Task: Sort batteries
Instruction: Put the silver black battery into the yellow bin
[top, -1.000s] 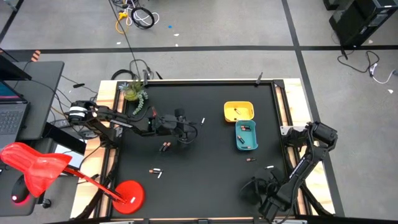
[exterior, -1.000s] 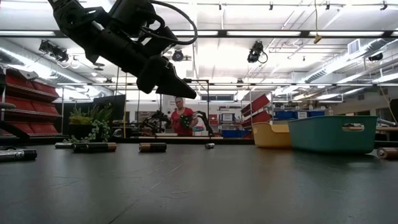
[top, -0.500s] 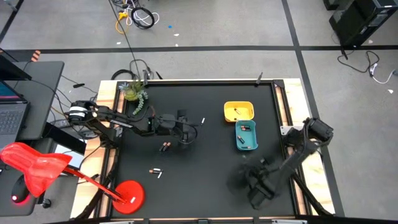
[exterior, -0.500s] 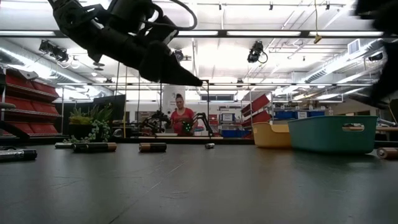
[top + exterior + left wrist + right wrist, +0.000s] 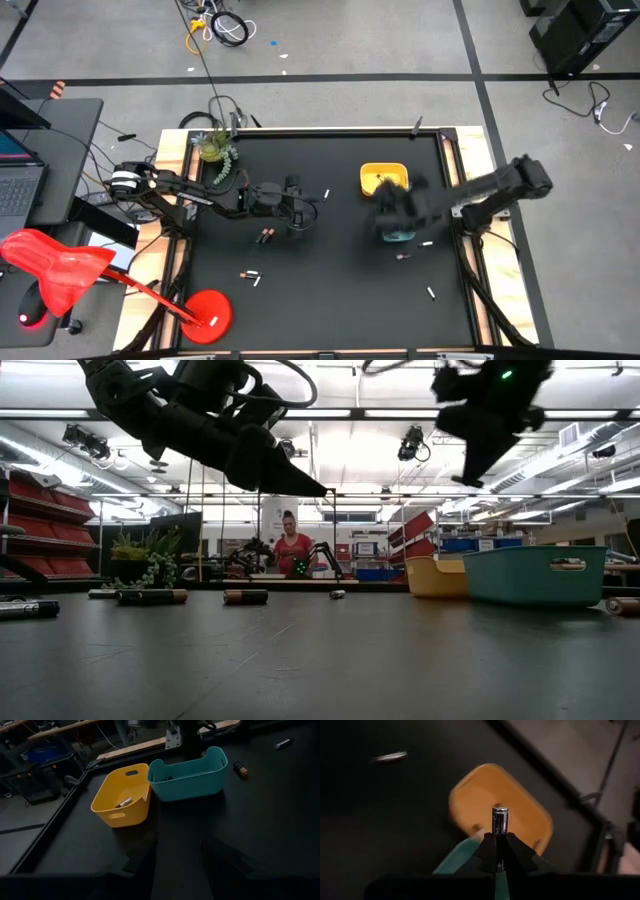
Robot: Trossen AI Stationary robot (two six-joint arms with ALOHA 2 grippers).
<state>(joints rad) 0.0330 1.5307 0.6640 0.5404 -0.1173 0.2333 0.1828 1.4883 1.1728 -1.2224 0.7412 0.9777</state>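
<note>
My right gripper is shut on one dark battery with a shiny end. It hangs blurred above the yellow tray and the teal tray, high in the low view. The yellow tray holds a pale battery. My left gripper hovers open and empty at the table's middle left, pointing at the trays. Loose batteries lie on the black table: a dark pair, two near the front left, and one pale one. My right gripper pinches the battery's lower end between its two fingertips. The battery lies along the fingers and sticks out beyond them, its shiny end free. It is lifted clear of the table, above the trays.
A dark battery and pale ones lie near the right side. A potted plant stands at the far left corner, and a red lamp base at the near left. A person in red stands in the room beyond.
My right gripper has swung fast from the table's near right corner toward the far edge and up, turning as it went, and now hangs over the trays, still shut on its battery. My left gripper has tipped its fingertips slightly upward while staying in place.
</note>
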